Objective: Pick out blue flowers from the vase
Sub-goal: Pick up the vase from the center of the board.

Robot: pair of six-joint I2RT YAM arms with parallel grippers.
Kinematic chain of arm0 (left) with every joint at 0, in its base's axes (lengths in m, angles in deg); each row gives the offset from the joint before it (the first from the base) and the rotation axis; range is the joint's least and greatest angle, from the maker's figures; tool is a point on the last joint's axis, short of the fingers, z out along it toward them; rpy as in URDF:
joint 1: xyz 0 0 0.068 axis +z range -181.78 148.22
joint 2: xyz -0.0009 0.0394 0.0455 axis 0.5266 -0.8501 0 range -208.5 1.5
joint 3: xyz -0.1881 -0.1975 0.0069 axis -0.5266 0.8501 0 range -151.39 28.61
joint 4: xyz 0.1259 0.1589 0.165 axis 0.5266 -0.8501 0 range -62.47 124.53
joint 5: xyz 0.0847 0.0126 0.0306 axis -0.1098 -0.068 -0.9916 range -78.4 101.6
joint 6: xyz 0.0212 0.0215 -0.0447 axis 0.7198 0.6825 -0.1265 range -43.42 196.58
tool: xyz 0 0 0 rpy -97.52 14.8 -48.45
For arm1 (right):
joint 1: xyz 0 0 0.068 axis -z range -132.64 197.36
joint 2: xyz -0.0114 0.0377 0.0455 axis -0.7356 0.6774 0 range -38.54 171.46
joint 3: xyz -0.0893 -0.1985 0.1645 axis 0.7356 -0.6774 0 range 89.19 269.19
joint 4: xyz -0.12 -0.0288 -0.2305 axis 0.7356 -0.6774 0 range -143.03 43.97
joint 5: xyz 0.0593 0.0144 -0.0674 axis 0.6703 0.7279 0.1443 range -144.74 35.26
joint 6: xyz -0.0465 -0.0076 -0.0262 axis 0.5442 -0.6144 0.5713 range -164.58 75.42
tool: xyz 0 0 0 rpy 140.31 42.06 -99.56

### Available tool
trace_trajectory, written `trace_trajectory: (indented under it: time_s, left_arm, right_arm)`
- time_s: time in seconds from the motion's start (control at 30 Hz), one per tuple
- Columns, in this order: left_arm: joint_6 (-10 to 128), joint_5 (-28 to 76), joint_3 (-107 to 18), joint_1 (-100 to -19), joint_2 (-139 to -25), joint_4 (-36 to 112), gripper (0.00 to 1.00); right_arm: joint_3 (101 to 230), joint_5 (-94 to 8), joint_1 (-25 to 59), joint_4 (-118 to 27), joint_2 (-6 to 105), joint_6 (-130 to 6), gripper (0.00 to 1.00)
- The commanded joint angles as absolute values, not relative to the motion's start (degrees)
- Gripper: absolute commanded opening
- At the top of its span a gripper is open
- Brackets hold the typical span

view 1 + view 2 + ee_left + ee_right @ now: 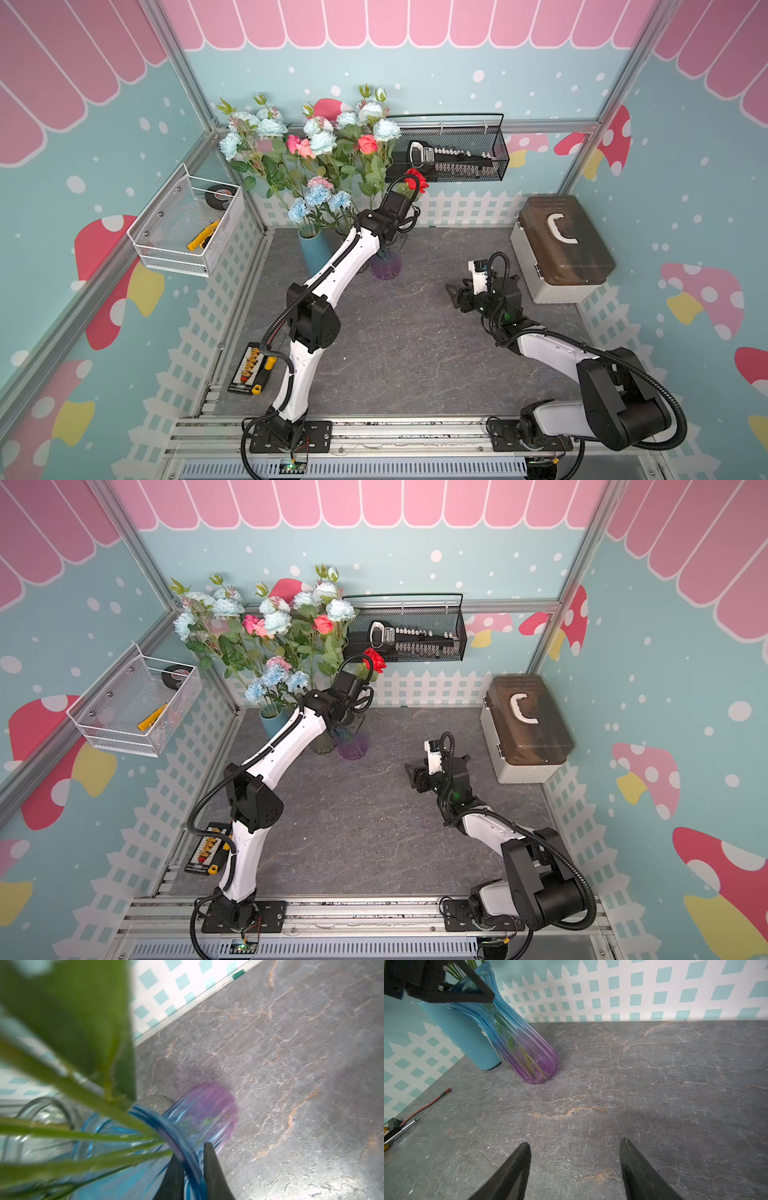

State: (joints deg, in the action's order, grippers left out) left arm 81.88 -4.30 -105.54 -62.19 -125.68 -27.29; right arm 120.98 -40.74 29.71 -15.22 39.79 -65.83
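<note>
The grey marbled desk [415, 357] is carrying three vases crowded at its back left corner. The white left arm [332, 266] is reaching over them, while the right arm [552, 349] is hovering well apart over the desk's right half. The blue flowers [322, 142], pale ruffled heads on long green stems, are standing high at the back. Smaller frilly blue carnations [318, 197] are sitting lower, above the opaque teal cylinder vase [311, 251]. Just beside it, the ribbed glass vase fading from blue to purple [519, 1043] is looking tilted, its mouth toward the teal one. Green stems [83, 1136] are running out of that mouth, up and away from the left tool [190, 1151]. That tool is pinching the blue rim, which is passing between its two fingers, so it is gripping glass, not a stem. The right tool [576, 1141] is gaping wide, holding nothing. The left arm is nearer, and the blooms are lying above and behind its tool along the stems' axis.
</note>
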Motion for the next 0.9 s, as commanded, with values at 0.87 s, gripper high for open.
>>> trace_trajectory:
  time_s: [0.87]
  left_arm:
    - [81.94,-14.69,-119.10,-82.54,-124.92,-53.22,0.00]
  right_arm:
    - [121.04,-43.42,29.74,-15.79,38.55,-66.02,0.66]
